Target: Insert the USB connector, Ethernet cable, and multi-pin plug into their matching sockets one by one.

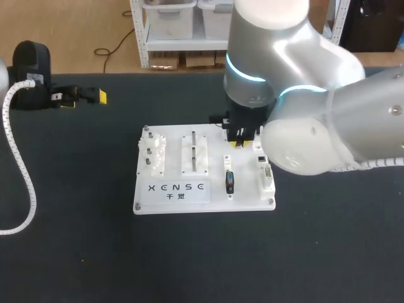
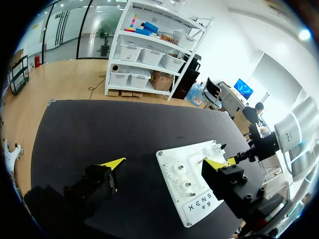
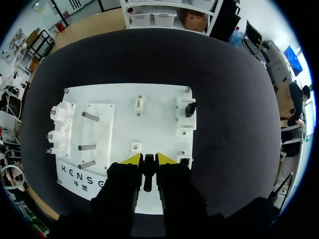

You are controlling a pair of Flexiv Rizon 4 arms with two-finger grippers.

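**Narrow finger gap holds a black connector**

The right gripper (image 1: 239,142) is held above the white board (image 1: 173,142), its 2 yellow tips set a narrow gap apart with a black connector gripped. Another black connector (image 1: 229,182), judged to be the multi-pin plug, lies on the board at about 4 o'clock from its middle. In the right wrist view the gripped one shows in that gap, held between the tips.

A skewed grip could jam the held connector at its socket. The sockets (image 1: 266,175) at the board's 3 o'clock edge are partly hidden under the right arm.

Whether the board is fastened to the dark table (image 1: 328,252) cannot be told, so a hard press might shift it. The left gripper (image 1: 85,98) lies at 10 o'clock, well apart from the board, with its fingers wide and empty.
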